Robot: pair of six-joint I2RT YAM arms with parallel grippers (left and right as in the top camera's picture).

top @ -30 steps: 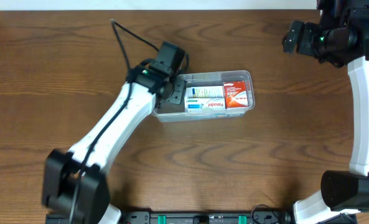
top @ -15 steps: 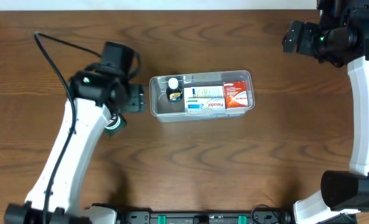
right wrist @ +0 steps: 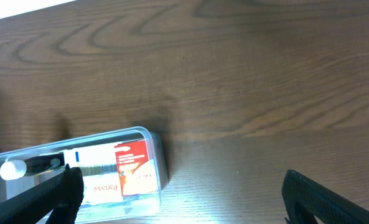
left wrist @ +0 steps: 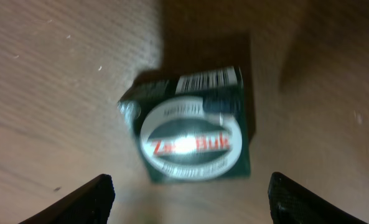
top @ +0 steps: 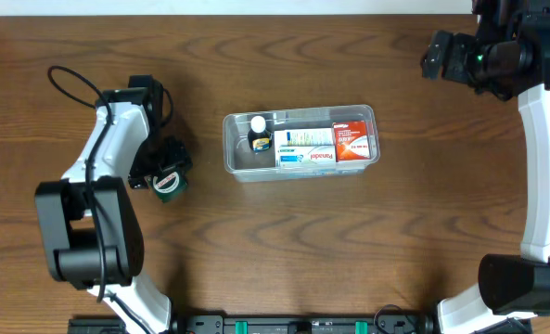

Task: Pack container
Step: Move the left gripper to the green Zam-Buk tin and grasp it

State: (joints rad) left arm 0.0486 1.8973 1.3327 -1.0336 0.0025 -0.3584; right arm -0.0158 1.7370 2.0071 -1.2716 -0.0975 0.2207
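Note:
The clear plastic container (top: 236, 158) lies at the table's middle. It holds a small dark bottle with a white cap (top: 258, 131), white Panadol boxes (top: 307, 148) and a red-and-white box (top: 352, 139). My left gripper (top: 161, 165) is open over a dark green Zam-Buk box (top: 169, 185), left of the container. In the left wrist view the box (left wrist: 190, 134) lies flat on the wood just ahead of the open fingers (left wrist: 190, 202), not touched. My right gripper (top: 439, 54) is open and empty, high at the back right. Its wrist view shows the container (right wrist: 161, 167) at lower left between the fingers (right wrist: 184, 199).
A black cable (top: 70, 79) loops off the left arm at the far left. The white back edge of the table (right wrist: 22, 11) runs along the top. The wooden table (top: 349, 241) is bare around the container.
My left arm has swung left from the container's left end to over the green box. The small bottle now lies in the container. The right arm has not moved.

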